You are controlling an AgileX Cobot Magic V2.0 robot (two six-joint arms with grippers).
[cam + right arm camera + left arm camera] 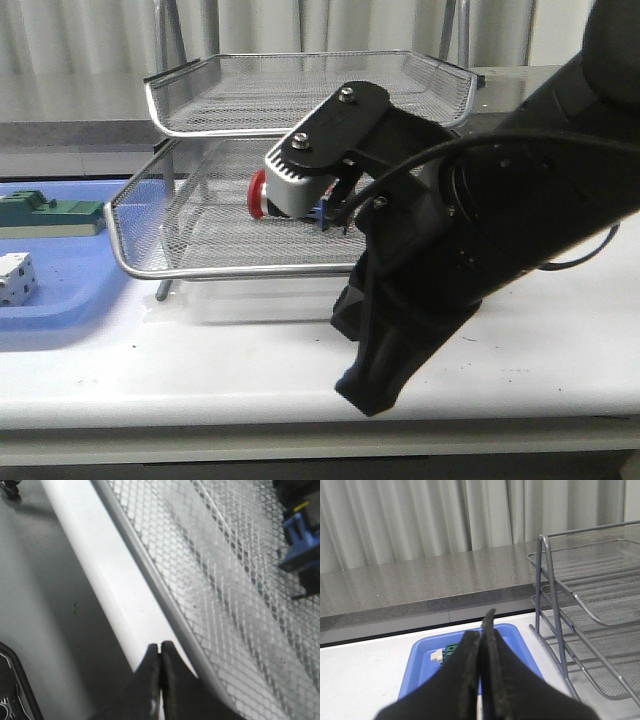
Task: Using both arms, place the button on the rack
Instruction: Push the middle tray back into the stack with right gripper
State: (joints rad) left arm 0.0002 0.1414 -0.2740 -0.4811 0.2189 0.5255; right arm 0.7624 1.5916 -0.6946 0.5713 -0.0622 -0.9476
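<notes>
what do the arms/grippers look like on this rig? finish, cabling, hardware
Right arm: matte black, bulky rounded housings, with a thin black cable looping along it. Near its wrist sits a silver-grey ribbed block under a black plate with two silver screws. Left gripper and right gripper: plain matte black fingers tapering to narrow tips. No markings or labels visible. The left arm itself isn't in view.

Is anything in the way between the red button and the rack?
Nothing visible is: the button already seems to lie inside the rack's lower tray. The right gripper is shut, empty, outside the rim.
</notes>
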